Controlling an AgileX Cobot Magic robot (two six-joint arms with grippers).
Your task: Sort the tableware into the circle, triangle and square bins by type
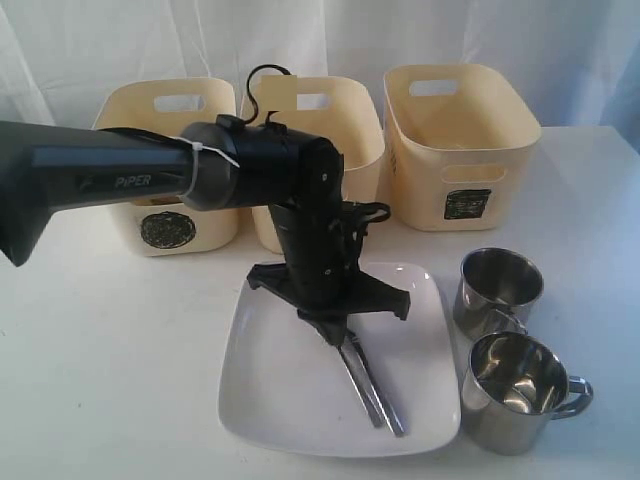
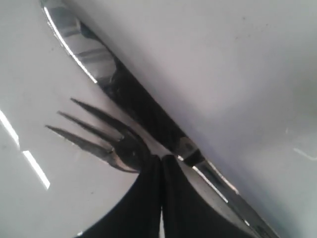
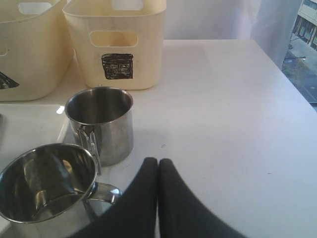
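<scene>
My left end effector [image 2: 162, 157], fingers pressed together, meets the steel fork [image 2: 101, 133] beside a knife [image 2: 94, 64] on the white plate [image 1: 265, 385]. Thin, stiff and slick, I judge: pinch across its handle.

White worktop [image 1: 100, 380] carries left bin [image 1: 215, 225], middle bin [image 1: 340, 115], right bin [image 1: 510, 190] in back row. Plate [image 1: 280, 390] in front; far mug [image 1: 500, 285] and near mug [image 1: 515, 390] just beside its right edge.
</scene>
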